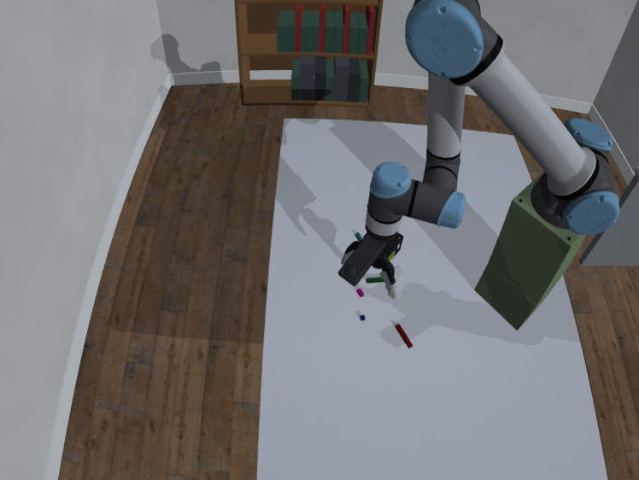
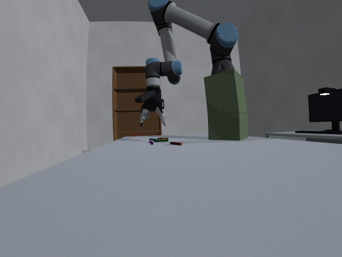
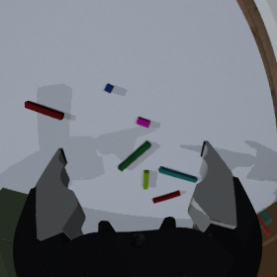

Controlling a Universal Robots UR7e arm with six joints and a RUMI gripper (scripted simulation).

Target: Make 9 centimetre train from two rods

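Several rods lie flat and apart on the grey table. In the wrist view a red rod [image 3: 45, 110] is at the left, a blue rod [image 3: 109, 88] and a magenta rod [image 3: 143, 122] are farther out, and a green rod [image 3: 135, 155], a lime rod [image 3: 146, 179], a turquoise rod [image 3: 177, 174] and a second red rod [image 3: 166, 196] lie close together. My gripper [image 3: 134, 145] is open and empty, hanging well above the green rod. In the top view the gripper [image 1: 369, 269] covers that cluster; the green rod [image 1: 374, 279], magenta rod [image 1: 360, 292], blue rod [image 1: 361, 317] and red rod [image 1: 403, 335] show.
The arm's green pedestal [image 1: 526, 258] stands at the table's right. A bookshelf [image 1: 308, 51] is on the floor beyond the far edge. A monitor [image 2: 326, 107] sits on a side table at the right.
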